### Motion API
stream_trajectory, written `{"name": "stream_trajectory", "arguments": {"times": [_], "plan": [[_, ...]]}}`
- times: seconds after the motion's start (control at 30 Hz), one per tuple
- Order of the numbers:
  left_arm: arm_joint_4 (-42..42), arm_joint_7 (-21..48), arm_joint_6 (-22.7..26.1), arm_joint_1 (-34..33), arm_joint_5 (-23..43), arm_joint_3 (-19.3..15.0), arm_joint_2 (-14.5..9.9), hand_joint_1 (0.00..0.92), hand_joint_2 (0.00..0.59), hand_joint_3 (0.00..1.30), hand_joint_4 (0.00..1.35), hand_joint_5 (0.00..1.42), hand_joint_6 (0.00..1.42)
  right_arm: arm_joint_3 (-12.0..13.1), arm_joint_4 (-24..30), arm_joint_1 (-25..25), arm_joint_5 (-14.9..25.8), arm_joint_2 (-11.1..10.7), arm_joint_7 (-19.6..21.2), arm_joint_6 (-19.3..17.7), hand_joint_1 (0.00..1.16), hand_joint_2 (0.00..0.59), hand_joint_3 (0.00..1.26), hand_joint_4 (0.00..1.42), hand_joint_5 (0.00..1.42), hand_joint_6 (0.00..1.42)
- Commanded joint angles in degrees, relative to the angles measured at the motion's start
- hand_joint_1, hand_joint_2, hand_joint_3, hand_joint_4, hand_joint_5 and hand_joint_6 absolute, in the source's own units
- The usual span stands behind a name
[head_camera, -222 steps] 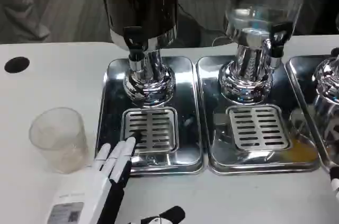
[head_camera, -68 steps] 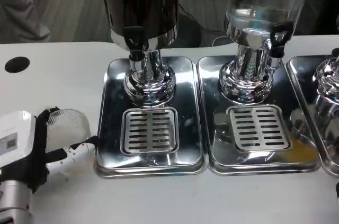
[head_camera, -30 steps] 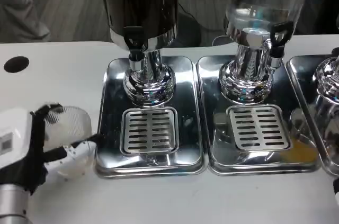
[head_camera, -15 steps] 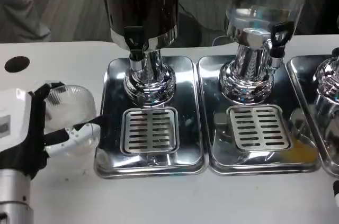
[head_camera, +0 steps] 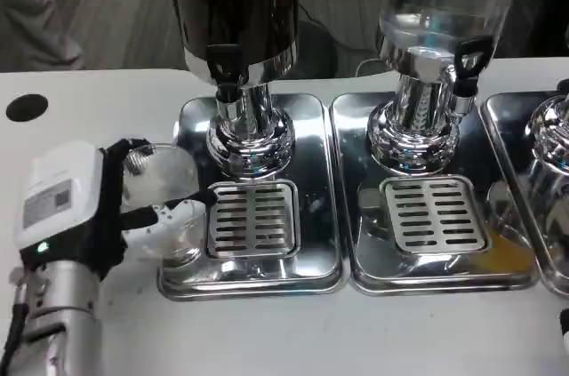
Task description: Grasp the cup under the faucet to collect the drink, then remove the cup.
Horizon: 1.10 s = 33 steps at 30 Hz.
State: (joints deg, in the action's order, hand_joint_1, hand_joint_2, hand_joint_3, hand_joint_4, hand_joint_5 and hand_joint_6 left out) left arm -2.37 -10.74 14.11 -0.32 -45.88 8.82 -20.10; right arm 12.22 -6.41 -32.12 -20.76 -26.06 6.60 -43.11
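White worktop [head_camera: 107,96] carries steel drip trays [head_camera: 320,140]; my left hand [head_camera: 84,212] grips the clear cup [head_camera: 164,198], fingers wrapped round it, at the leftmost tray's edge.

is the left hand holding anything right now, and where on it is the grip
Yes. The left hand holds the clear plastic cup by its side wall, fingers wrapped around it, at the left edge of the dark dispenser's tray.
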Motion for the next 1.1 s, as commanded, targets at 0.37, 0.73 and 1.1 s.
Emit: {"name": "stream_trajectory", "arguments": {"times": [0.37, 0.73, 1.1], "plan": [[5.52, -1.92, -0.10, -6.48, -2.44, 4.84, 2.39, 0.392, 0.101, 0.46, 0.50, 0.66, 0.71, 0.67, -1.86, -0.06, 0.96, -1.09, -0.42, -1.60, 0.26, 0.452, 0.11, 0.00, 0.00, 0.00], [9.27, -3.32, -0.59, -8.98, -2.06, 7.40, 3.79, 0.392, 0.101, 0.46, 0.50, 0.66, 0.71, 0.48, -3.14, 0.91, 1.19, -1.45, -0.72, -1.46, 0.26, 0.452, 0.11, 0.00, 0.00, 0.00], [10.84, -3.61, -1.23, -10.72, -2.23, 10.50, 5.23, 0.388, 0.103, 0.46, 0.50, 0.66, 0.71, 0.19, -3.50, 1.82, 1.05, -1.36, -1.07, -1.16, 0.26, 0.452, 0.11, 0.00, 0.00, 0.00]]}}
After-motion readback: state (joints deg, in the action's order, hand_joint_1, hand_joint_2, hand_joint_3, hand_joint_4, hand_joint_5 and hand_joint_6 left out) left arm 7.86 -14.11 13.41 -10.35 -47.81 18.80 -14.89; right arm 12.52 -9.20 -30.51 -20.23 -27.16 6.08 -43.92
